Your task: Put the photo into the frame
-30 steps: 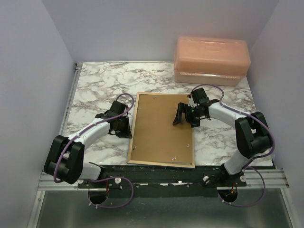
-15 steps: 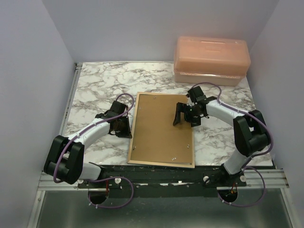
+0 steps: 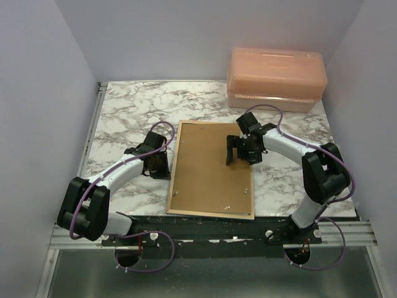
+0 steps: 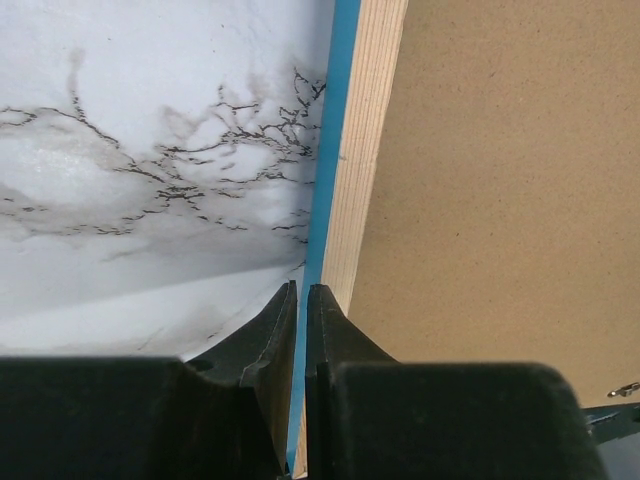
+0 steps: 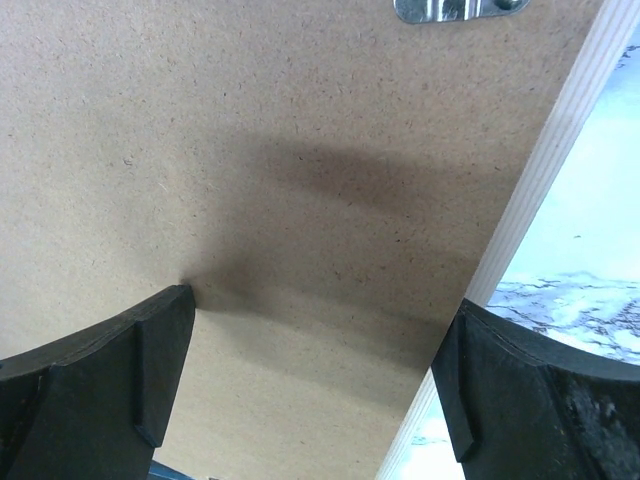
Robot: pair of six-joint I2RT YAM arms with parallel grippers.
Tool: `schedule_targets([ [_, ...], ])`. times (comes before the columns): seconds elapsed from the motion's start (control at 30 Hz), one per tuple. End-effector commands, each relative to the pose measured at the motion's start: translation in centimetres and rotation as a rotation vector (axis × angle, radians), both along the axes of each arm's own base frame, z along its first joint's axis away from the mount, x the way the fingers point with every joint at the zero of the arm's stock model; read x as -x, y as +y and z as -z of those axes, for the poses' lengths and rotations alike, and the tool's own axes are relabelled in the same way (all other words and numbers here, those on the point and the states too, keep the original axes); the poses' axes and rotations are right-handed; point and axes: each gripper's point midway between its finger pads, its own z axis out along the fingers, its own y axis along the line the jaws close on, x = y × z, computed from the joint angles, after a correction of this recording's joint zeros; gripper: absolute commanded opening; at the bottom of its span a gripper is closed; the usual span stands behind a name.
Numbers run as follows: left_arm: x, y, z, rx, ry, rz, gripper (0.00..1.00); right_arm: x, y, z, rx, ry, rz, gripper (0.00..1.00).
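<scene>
**Table** (image 3: 124, 118): white marble pattern with dark veins. It carries every item below.

**The frame** (image 3: 211, 215): lies flat towards the near edge of the table, between the two arms. Its back faces up and its long sides run near to far, turned a little off square. Pale wood rails show on top. In the left wrist view a bright blue strip shows along its left outer edge, against the marble.

**Backing sheet** (image 3: 208, 180): plain brown hardboard, seated inside the rails and filling the opening. In the right wrist view a small metal clip (image 5: 455, 8) sits on it close to the right rail.

**Left gripper** (image 3: 159, 165): low at the frame's left rail, about halfway along its length.
- Jaws are pressed together, with only a hairline slit between them.
- In the wrist view the tips sit directly over the blue edge, where the frame meets the table.
- Contact with the edge cannot be told.

**Right gripper** (image 3: 240, 154): over the far right part of the backing sheet.
- Jaws are spread wide and grip nothing.
- In the wrist view one finger (image 5: 100, 380) hangs over the hardboard and the other is at the right rail, with the marble just beyond it.
- A soft shadow lies on the hardboard between them.
- Whether either tip touches the sheet cannot be told.

**Peach box** (image 3: 276, 77): lidded plastic box at the far right corner of the table, only a small gap from the frame.
</scene>
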Motion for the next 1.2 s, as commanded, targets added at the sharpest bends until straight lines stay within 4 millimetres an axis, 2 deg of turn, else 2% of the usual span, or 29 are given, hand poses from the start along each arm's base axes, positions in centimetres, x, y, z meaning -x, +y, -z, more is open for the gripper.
schedule_targets([
  [0.0, -0.7, 0.6, -0.7, -0.034, -0.037, -0.009, 0.11, -0.7, -2.6, -1.1, 0.162, -0.049, 0.014, 1.00],
  [0.27, -0.8, 0.8, -1.1, -0.044, -0.043, -0.016, 0.11, -1.0, -2.2, -2.2, 0.149, -0.057, 0.017, 1.00],
  [0.37, -0.8, 0.8, -1.1, -0.044, -0.047, -0.017, 0.11, -0.9, -0.4, -2.4, 0.071, -0.050, -0.008, 1.00],
  [0.43, -0.8, 0.8, -1.1, -0.045, -0.044, -0.016, 0.11, -1.0, -0.3, -2.4, 0.085, -0.056, -0.001, 1.00],
  [0.67, -0.7, 0.7, -1.1, -0.037, -0.047, -0.014, 0.11, -0.4, -1.1, -0.8, 0.127, -0.021, 0.010, 1.00],
  [0.83, -0.7, 0.6, -1.1, -0.032, -0.044, -0.011, 0.11, 0.2, -0.6, 0.7, 0.101, 0.016, 0.007, 1.00],
  [1.17, -0.6, 0.5, -1.0, -0.027, -0.041, -0.007, 0.11, 1.5, 0.9, 1.7, 0.008, 0.073, -0.019, 1.00],
])
